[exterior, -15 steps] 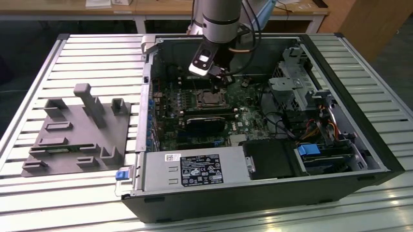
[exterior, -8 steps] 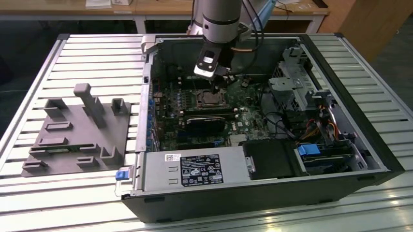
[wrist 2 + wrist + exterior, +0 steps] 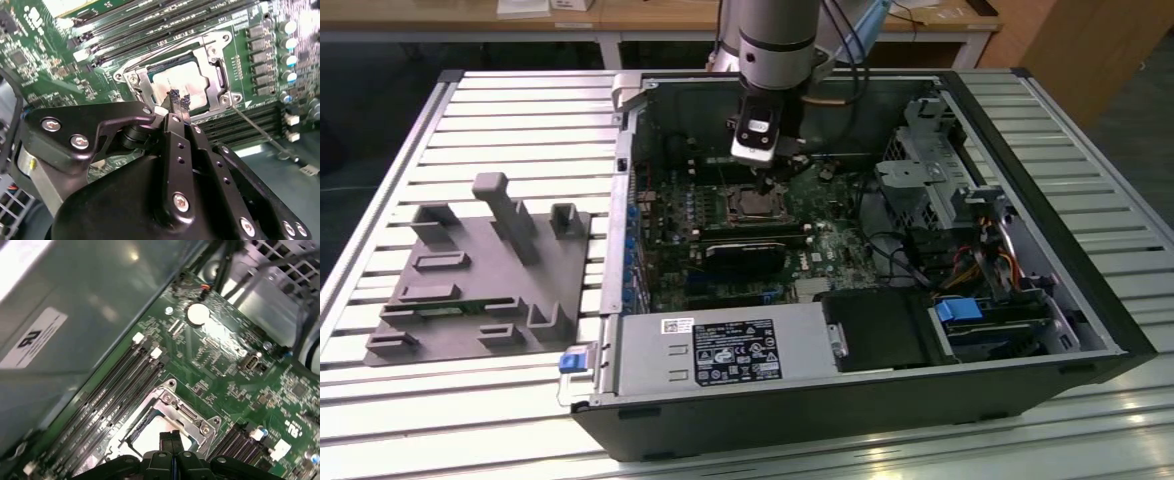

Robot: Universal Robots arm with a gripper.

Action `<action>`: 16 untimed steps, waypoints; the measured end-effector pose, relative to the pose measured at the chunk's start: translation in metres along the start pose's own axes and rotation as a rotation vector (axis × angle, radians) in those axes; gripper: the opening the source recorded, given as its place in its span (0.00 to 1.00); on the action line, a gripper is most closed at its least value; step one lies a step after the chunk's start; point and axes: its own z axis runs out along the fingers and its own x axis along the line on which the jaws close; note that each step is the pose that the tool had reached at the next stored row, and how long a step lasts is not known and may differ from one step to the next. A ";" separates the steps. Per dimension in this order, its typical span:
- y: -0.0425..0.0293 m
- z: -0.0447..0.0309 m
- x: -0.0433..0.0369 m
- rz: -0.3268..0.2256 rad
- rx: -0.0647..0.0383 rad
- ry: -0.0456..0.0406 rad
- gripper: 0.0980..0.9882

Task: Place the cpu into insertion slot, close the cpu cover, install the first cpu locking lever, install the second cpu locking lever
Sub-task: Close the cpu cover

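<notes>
The gripper (image 3: 178,100) hangs directly over the slot (image 3: 162,61) inside the open case (image 3: 854,400), its tips just above the cpu (image 3: 182,80). In both wrist views the two fingers are pressed together with nothing between them; whether the tips touch the chip cannot be told. The cpu sits in the slot, its dull metal top showing through the window of the cover (image 3: 146,89), which appears to lie flat around it. A thin lever (image 3: 260,134) runs from the slot's corner out across the long black slots of the board (image 3: 60,65); it looks unlatched, though its far end is hard to make out. As a judgement, the cpu is light, stiff and smooth-topped, with a delicate underside, so it should be taken only by opposite edges and never pressed off-level. The cover is thin, stiff sheet metal on a hinge and should answer to a push on its free edge. The lever is a springy wire that will resist and may slip off smooth tips; its bent outer end is the surest purchase.
</notes>
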 end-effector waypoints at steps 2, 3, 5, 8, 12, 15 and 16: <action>0.0000 0.0001 0.0000 -0.035 0.001 -0.0001 0.00; 0.0000 0.0002 0.0000 -0.052 0.001 -0.0002 0.00; 0.0000 0.0002 0.0000 -0.087 0.002 -0.0003 0.00; 0.0000 0.0004 0.0000 -0.141 0.003 -0.0004 0.00; 0.0000 0.0005 0.0000 -0.211 0.004 -0.0006 0.00; 0.0000 0.0007 0.0000 -0.263 0.005 -0.0008 0.00; 0.0000 0.0007 0.0000 -0.281 0.006 -0.0009 0.00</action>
